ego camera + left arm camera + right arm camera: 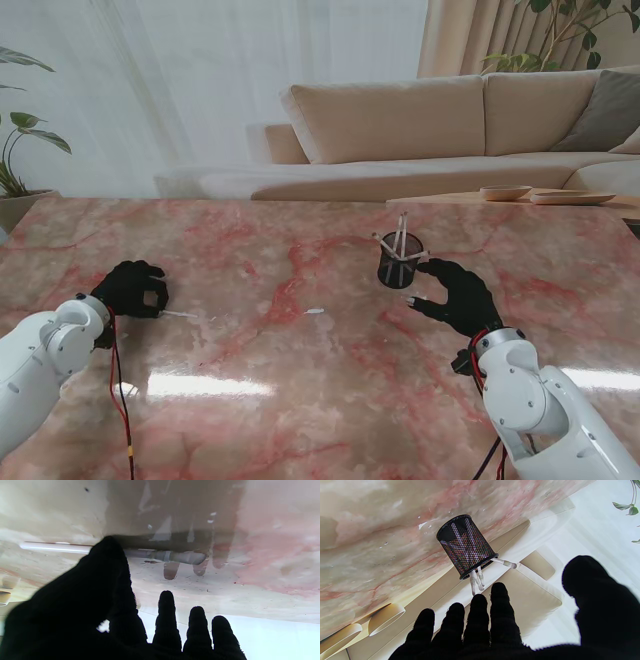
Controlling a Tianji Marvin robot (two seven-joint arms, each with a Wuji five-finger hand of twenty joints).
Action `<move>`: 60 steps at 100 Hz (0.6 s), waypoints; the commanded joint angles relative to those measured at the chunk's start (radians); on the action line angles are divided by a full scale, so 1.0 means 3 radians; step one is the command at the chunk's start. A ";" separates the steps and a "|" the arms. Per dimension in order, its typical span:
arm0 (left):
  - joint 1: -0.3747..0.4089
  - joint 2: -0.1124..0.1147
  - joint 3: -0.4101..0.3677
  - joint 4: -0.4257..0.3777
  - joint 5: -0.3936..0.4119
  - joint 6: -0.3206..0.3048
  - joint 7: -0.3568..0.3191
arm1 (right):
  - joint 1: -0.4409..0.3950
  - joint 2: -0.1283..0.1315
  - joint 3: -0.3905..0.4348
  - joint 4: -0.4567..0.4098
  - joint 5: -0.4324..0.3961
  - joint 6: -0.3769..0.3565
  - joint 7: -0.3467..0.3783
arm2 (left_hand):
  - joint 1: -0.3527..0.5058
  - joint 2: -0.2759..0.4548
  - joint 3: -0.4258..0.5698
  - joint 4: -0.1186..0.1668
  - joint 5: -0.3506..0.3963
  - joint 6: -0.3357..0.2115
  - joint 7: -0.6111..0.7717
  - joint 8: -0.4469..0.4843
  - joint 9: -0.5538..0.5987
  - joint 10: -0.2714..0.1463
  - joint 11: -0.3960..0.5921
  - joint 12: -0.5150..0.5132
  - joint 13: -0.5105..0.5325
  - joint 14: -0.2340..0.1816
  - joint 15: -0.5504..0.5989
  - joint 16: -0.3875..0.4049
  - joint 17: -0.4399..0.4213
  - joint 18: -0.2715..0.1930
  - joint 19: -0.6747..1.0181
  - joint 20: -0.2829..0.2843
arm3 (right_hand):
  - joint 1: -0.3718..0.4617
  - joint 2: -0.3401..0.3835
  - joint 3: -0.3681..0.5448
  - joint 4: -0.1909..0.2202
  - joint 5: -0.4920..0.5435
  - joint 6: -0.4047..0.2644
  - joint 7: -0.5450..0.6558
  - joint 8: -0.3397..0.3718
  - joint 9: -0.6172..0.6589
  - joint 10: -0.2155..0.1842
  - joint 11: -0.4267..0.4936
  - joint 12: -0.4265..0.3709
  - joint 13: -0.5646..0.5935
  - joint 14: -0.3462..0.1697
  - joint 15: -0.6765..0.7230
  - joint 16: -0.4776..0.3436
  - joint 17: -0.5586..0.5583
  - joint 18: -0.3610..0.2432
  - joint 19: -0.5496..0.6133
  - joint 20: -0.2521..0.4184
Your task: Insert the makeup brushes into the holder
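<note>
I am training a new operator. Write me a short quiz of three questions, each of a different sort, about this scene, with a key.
1. True or false: the mesh holder stands upright and already has brushes in it.
2. Multiple choice: where is the loose brush on the table?
A. beside the left hand
B. under the right hand
C. on the sofa
3. Fill in: the right hand is ____ and holds nothing.

Key
1. True; four brushes stick out past its rim.
2. A; the left wrist view shows it flat on the marble at the fingertips, not lifted.
3. Open; its fingers are spread, near the holder.
</note>
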 commanded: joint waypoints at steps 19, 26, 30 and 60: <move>0.0075 -0.0042 0.0167 0.0307 0.0002 0.0001 -0.0022 | -0.0023 -0.0015 0.0001 -0.0004 0.0043 0.0041 0.0011 | 0.0464 0.0381 -0.0177 0.0261 0.0194 0.0319 -0.0214 0.0503 0.0013 -0.0060 0.0092 0.0090 -0.0034 -0.0170 0.0000 0.0078 0.0005 -0.0118 -0.0063 -0.0134 | 0.0009 0.0050 0.0116 0.0029 -0.0013 -0.0033 -0.0006 0.0031 0.0044 0.0009 0.0026 0.0062 -0.0051 -0.0012 0.0024 0.0011 -0.0045 -0.0026 0.0026 0.0011; 0.0067 -0.0044 0.0188 0.0331 -0.0004 -0.0003 0.0005 | -0.0024 -0.0016 0.0005 -0.0007 0.0044 0.0039 0.0008 | 0.0507 0.0442 -0.0256 0.0253 0.0180 0.0327 -0.0302 0.0692 0.0006 -0.0050 0.0110 0.0146 -0.0042 -0.0167 -0.0005 0.0105 0.0015 -0.0124 -0.0089 -0.0196 | 0.0009 0.0055 0.0129 0.0026 -0.0012 -0.0028 -0.0006 0.0031 0.0046 0.0013 0.0028 0.0065 -0.0050 -0.0011 0.0027 0.0014 -0.0046 -0.0026 0.0029 0.0014; 0.0066 -0.0043 0.0197 0.0337 -0.0004 -0.0007 0.0016 | -0.0025 -0.0016 0.0007 -0.0009 0.0043 0.0038 0.0006 | 0.0519 0.0461 -0.0265 0.0252 0.0167 0.0330 -0.0300 0.0746 0.0016 -0.0036 0.0120 0.0160 -0.0043 -0.0159 -0.0006 0.0110 0.0016 -0.0126 -0.0093 -0.0209 | 0.0010 0.0060 0.0140 0.0025 -0.0014 -0.0024 -0.0006 0.0031 0.0048 0.0012 0.0029 0.0067 -0.0051 -0.0010 0.0027 0.0015 -0.0047 -0.0026 0.0030 0.0015; 0.0132 -0.0043 0.0083 0.0227 0.0012 -0.0081 -0.0042 | -0.0021 -0.0019 0.0004 -0.0013 0.0055 0.0050 0.0002 | 0.0611 0.0559 -0.0341 0.0207 0.0134 0.0303 -0.0316 0.1114 0.0028 0.0022 0.0180 0.0257 -0.0062 -0.0146 -0.0032 0.0150 0.0019 -0.0141 -0.0110 -0.0275 | -0.0001 0.0084 0.0204 0.0009 -0.0026 -0.0001 -0.0010 0.0031 0.0051 0.0014 0.0034 0.0075 -0.0054 -0.0015 0.0031 0.0022 -0.0048 -0.0031 0.0025 0.0012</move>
